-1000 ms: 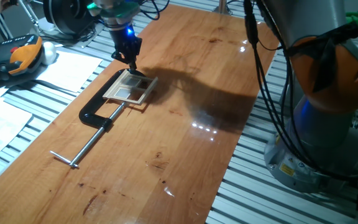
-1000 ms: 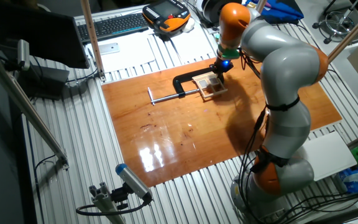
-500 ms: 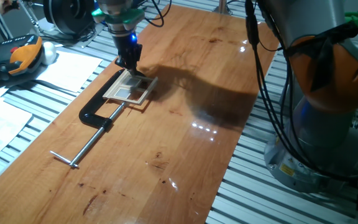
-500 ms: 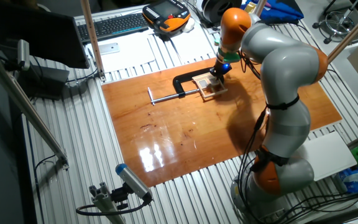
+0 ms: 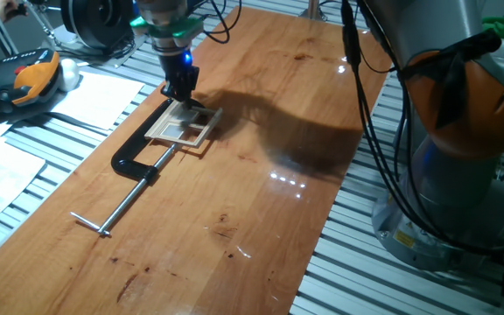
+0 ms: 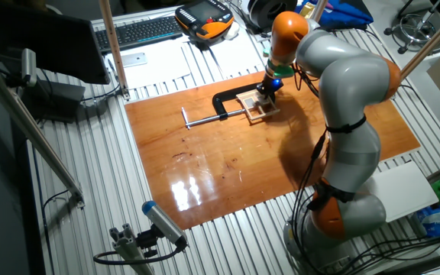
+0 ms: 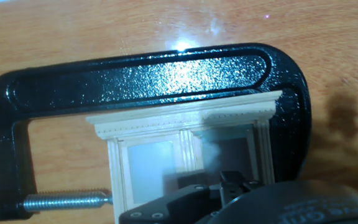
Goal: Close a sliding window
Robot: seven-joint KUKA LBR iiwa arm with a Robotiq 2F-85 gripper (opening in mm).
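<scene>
Over the last sec the gripper (image 5: 183, 90) had dropped from just above onto the sliding window (image 5: 182, 124), which sat on the bench (image 5: 261, 175) held in the C-clamp (image 5: 138, 157). Contact w/ the sash looked made, so sliding could start. Finger state: couldn't tell.

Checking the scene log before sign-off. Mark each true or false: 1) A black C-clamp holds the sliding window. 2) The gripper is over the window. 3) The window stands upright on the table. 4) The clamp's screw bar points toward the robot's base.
1) True: the black C-clamp wraps around the sliding window.
2) True: the gripper sits at the window's edge.
3) False: the window lies flat on the wooden table.
4) False: the screw bar runs away from the robot's base, toward the table's opposite edge.
</scene>
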